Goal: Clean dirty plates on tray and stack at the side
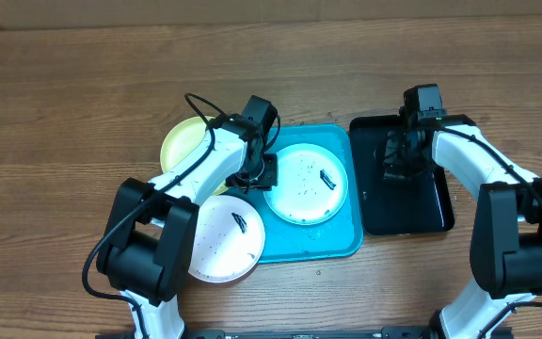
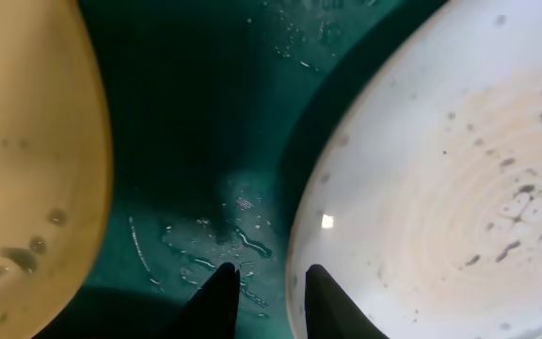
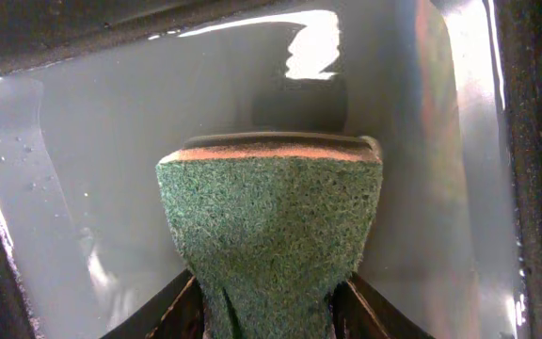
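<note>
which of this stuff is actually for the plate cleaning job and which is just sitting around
For the job:
yellow-green plate
white plate on the turquoise tray
white plate
turquoise tray
green sponge, held in the right gripper
black tray, below the sponge

Just lying about:
wooden table

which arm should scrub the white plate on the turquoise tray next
Right. The right gripper clamps the green sponge over the black tray, beside the white plate on the turquoise tray; the left gripper is open and empty at that plate's rim.
</note>
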